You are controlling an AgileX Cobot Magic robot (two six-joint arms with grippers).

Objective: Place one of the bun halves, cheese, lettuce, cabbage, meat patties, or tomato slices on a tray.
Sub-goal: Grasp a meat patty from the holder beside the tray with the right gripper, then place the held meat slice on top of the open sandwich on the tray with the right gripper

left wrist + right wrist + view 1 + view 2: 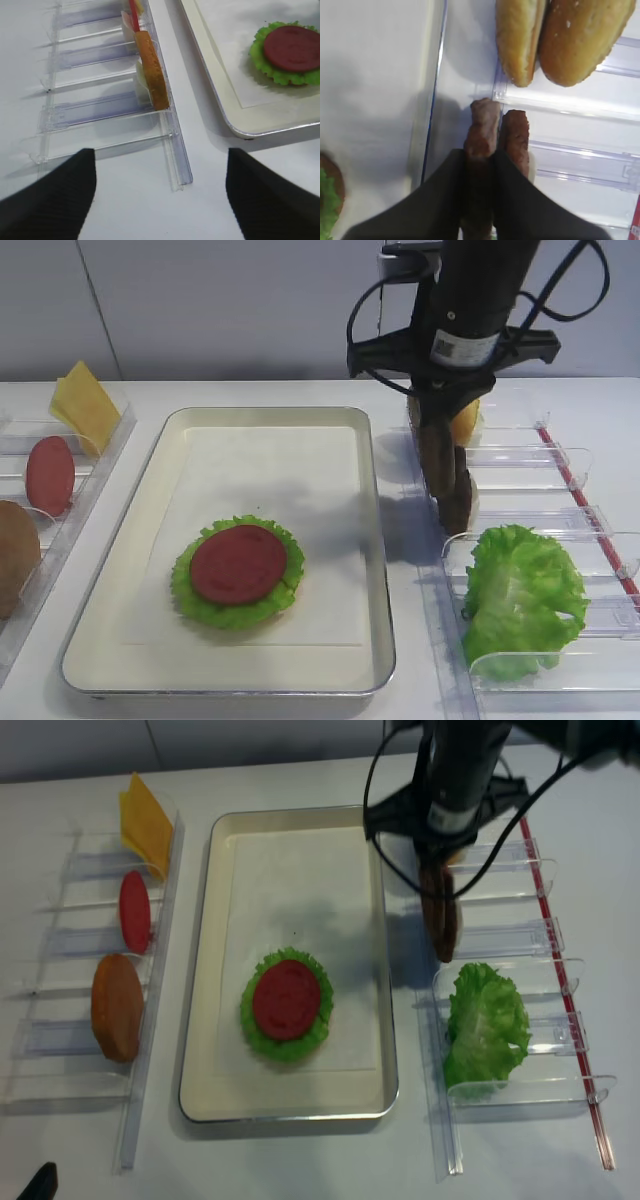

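Since patty is pinched: we are lifting straight up.
right gripper: jaws pinching one of the meat patties
left gripper: jaws spread
target: tray, beside rack

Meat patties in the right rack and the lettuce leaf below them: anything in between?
In the exterior high view, only a clear rack divider separates the meat patties from the lettuce leaf.
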